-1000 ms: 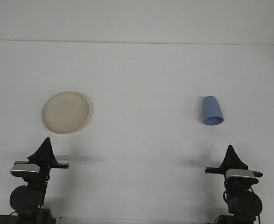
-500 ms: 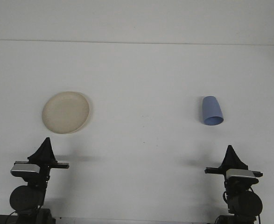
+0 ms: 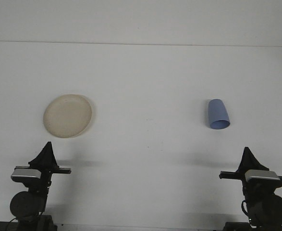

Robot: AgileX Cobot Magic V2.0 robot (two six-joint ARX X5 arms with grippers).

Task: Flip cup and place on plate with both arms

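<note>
A cream plate (image 3: pixel 67 115) lies on the white table at the left. A blue cup (image 3: pixel 218 114) lies on its side at the right, its open mouth toward the near edge. My left gripper (image 3: pixel 47 151) stands near the front edge, below the plate and well short of it. Near the front right corner, my right gripper (image 3: pixel 249 155) sits below and to the right of the cup, apart from it. Both grippers show as dark pointed shapes, with nothing held.
The white table (image 3: pixel 145 86) stretches back to a pale wall. Only the plate and the cup lie on it. Both arm bases stand at the near edge.
My right gripper has shifted to the right and risen a little. The left gripper, plate and cup have not moved.
</note>
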